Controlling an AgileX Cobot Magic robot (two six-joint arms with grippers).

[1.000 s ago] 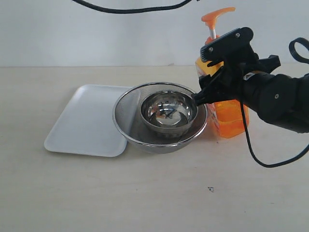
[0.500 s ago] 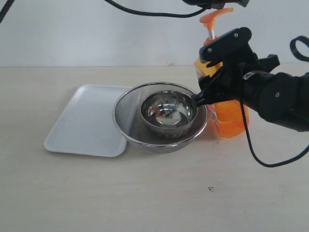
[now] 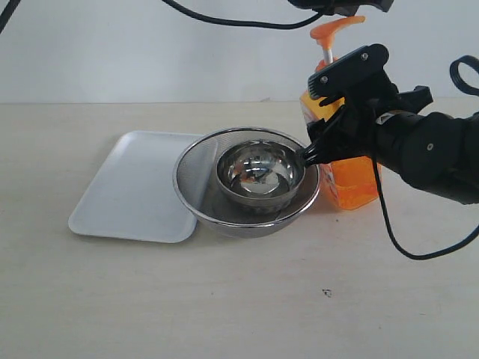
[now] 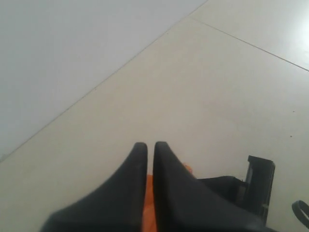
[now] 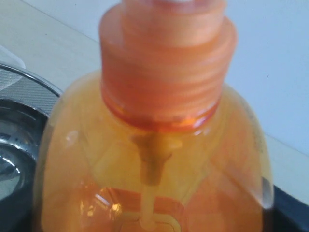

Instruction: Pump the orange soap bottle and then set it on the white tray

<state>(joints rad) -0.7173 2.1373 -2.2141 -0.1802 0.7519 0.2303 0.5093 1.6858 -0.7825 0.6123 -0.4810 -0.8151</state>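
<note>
- Two grippers are at the orange soap bottle (image 3: 352, 183), which stands upright on the table (image 3: 239, 299) at the right of the exterior view, not on the white tray (image 3: 127, 191).
- My right gripper (image 3: 327, 112) clasps the bottle's body from the side, jaws held fairly wide around it. In the right wrist view the bottle's shoulder and threaded collar (image 5: 164, 87) fill the picture, with a dark finger (image 5: 289, 208) against its flank.
- My left gripper (image 4: 150, 145) has its jaws drawn almost together, with only a thin slit between them and orange showing through it from below.
- From the exterior view, that left gripper (image 3: 340, 6) sits at the upper edge, right over the orange pump head (image 3: 334, 30). I cannot tell whether it touches.
- A round mesh strainer (image 3: 196, 168) holding a steel bowl (image 3: 260, 176) sits between tray and bottle. Its left rim overlaps the tray's right edge and its right rim lies just beside the bottle.
- The tray lies flat, well left of the bottle.
</note>
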